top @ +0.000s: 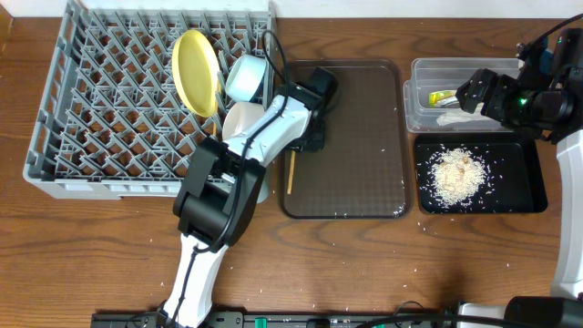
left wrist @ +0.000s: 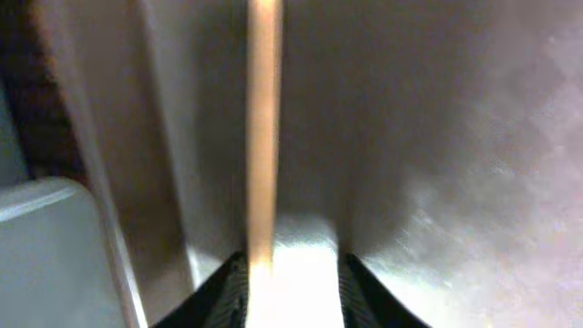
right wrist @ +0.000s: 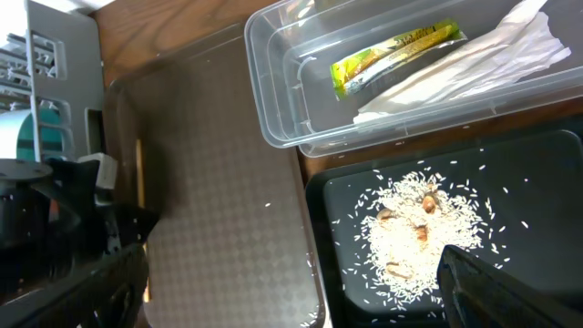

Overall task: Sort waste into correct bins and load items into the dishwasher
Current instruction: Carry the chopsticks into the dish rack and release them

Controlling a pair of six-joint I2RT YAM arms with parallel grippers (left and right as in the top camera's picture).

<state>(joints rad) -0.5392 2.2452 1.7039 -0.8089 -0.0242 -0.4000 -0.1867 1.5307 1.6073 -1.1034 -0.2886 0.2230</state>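
Nearest the robot's edge of the brown wooden table (top: 82, 264), the flat black rectangular tray (top: 533, 187) lies on the right. A loose heap of white rice grains (top: 455, 173) is piled left of its middle, with a few tan bits in the heap and stray grains dotting the floor around it. Just beside it on the left lies the larger brown serving tray (top: 364, 137), its textured floor sprinkled with a few grains. Along that tray's left side rests a thin, pale wooden chopstick (top: 291, 171), lying lengthwise from near to far. The left gripper (left wrist: 293, 278) is low over the stick's middle. In the wrist view the blurred chopstick runs between the two black fingers (left wrist: 228, 287), close against one while the other stands clear of it, so the gap is narrow but not pinched on the wood. Farther back on the right, just beyond the black tray, sits the clear rectangular plastic tub (top: 414, 87), holding the green-and-yellow snack wrapper (top: 444, 97) and crumpled white paper (top: 455, 117). The right gripper (top: 474, 91) hovers above the tub, fingers spread wide with nothing between them. Left of the brown tray, the large grey plastic dish rack (top: 55, 137) of upright pegs carries three items along its right side. These are a white bowl (top: 239, 118), then a light blue bowl (top: 244, 77) on edge, and a round yellow plate (top: 196, 71) standing upright among the pegs.
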